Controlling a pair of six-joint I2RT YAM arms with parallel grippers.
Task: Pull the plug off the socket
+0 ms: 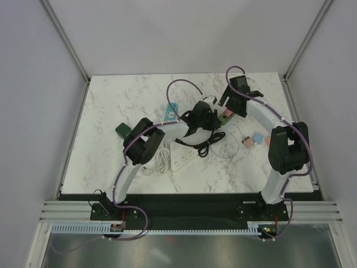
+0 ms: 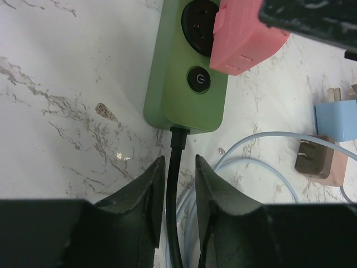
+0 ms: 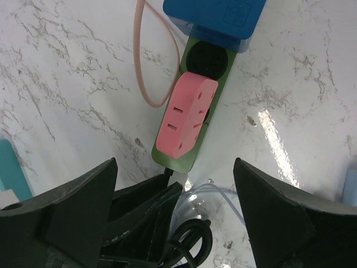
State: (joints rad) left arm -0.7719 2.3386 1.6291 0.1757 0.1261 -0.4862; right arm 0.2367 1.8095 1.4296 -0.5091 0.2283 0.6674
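Nearest the lens, straddling the black cord (image 2: 175,148) with the left end effector (image 2: 179,162), fingers narrowly apart; cannot tell whether truly clamped. Just beyond, where that cord enters it, flat on the marble surface (image 2: 67,84): green socket strip (image 2: 178,106). Seated in the strip, pink plug (image 2: 242,39), not yet pulled. Hovering over it with the right end effector (image 3: 174,167), spread wide, one finger on either side. Plugged in at the far end, blue plug (image 3: 215,14).
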